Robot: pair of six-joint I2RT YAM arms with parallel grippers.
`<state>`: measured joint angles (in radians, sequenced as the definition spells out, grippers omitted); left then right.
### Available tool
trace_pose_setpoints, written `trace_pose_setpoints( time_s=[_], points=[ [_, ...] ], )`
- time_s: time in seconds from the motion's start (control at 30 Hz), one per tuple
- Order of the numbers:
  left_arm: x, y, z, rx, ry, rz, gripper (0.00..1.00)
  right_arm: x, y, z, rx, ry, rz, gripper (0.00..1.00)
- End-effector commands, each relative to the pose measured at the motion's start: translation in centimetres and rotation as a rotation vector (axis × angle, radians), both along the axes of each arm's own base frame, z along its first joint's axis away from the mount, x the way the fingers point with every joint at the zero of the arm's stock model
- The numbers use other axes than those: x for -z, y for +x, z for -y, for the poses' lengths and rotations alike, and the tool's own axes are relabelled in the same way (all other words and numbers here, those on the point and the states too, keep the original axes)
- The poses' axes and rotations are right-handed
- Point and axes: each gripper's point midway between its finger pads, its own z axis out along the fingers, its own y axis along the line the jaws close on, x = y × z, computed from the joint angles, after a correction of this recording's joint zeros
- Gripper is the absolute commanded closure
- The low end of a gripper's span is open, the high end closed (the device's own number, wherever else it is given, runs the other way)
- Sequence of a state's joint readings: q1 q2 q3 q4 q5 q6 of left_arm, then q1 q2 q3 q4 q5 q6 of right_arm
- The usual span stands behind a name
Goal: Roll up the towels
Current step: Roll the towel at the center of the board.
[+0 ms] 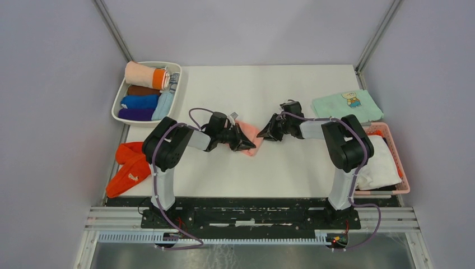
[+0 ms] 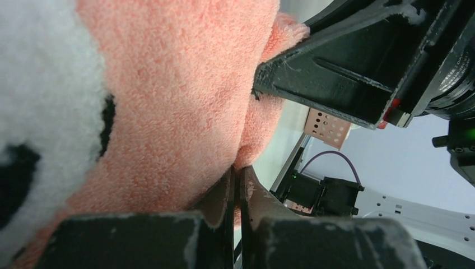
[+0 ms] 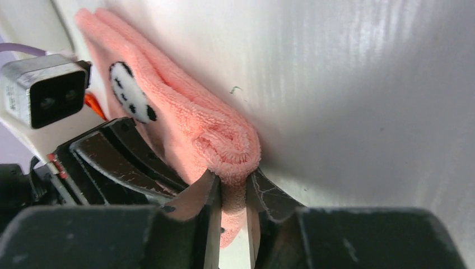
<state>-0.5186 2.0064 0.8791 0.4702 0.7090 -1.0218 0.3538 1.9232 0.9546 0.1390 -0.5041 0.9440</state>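
A pale pink towel (image 1: 251,136) with a panda print lies partly rolled at the middle of the table, between both grippers. My left gripper (image 1: 242,143) is shut on it from the left; in the left wrist view its jaws (image 2: 240,171) pinch a thin edge of the pink towel (image 2: 179,84). My right gripper (image 1: 264,134) comes in from the right. In the right wrist view it (image 3: 232,184) is closing on the rolled end of the pink towel (image 3: 190,117). A red-orange towel (image 1: 129,167) lies crumpled at the table's left edge.
A white tray (image 1: 120,100) at the back left holds several rolled cloths. A mint-green cloth with a bear print (image 1: 346,105) lies at the back right. A pink basket (image 1: 394,147) on the right holds a white cloth (image 1: 380,162).
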Motion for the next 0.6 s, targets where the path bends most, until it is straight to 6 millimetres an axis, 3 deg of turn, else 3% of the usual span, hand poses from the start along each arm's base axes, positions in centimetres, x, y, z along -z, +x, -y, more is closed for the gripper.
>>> trace_pose_setpoints(
  time_s=[0.0, 0.2, 0.4, 0.57],
  points=[
    [1.1, -0.5, -0.8, -0.034, 0.067, -0.035, 0.92, 0.9, -0.9, 2.1, 0.010, -0.199, -0.052, 0.79],
    [-0.1, -1.0, -1.4, -0.029, 0.196, 0.065, 0.70, -0.2, -1.5, 4.0, 0.046, -0.409, -0.103, 0.97],
    [-3.4, -0.8, -2.4, -0.071, 0.461, 0.303, 0.49, -1.0, -2.3, 4.7, 0.081, -0.494, -0.168, 1.00],
    [-7.0, -1.0, -1.8, -0.096, 0.707, 0.595, 0.41, -1.1, -2.6, 4.5, 0.084, -0.498, -0.209, 1.00]
  ],
)
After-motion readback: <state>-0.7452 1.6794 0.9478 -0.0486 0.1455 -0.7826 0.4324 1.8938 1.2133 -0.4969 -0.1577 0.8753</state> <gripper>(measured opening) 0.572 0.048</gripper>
